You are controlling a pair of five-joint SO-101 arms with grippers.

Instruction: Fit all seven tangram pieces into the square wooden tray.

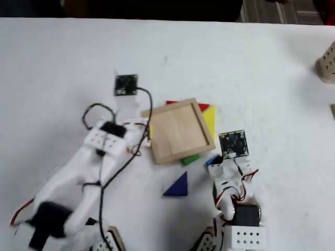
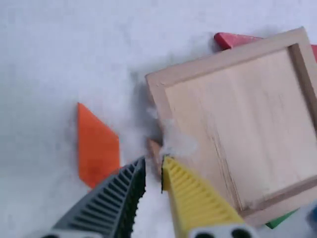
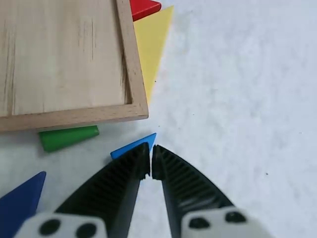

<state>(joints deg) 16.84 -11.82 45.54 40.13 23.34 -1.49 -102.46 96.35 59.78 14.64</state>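
The square wooden tray (image 1: 178,130) lies empty, resting on several pieces. A red piece (image 1: 183,103), a yellow piece (image 1: 210,118) and a green piece (image 1: 190,159) poke out from under its edges. A dark blue triangle (image 1: 178,186) lies free in front of it. My left gripper (image 2: 152,171) is shut with nothing in it, tips at the middle of the tray's (image 2: 237,124) left edge, beside an orange parallelogram (image 2: 96,146). My right gripper (image 3: 150,158) is shut over the tip of a light blue piece (image 3: 131,148), near the tray (image 3: 64,59) and the green piece (image 3: 67,137).
White table all around. A small wooden tip (image 2: 154,148) sticks out under the tray's left edge by the left fingers. A wooden pegged object (image 1: 327,63) stands at the far right edge. Open table lies behind and to the right of the tray.
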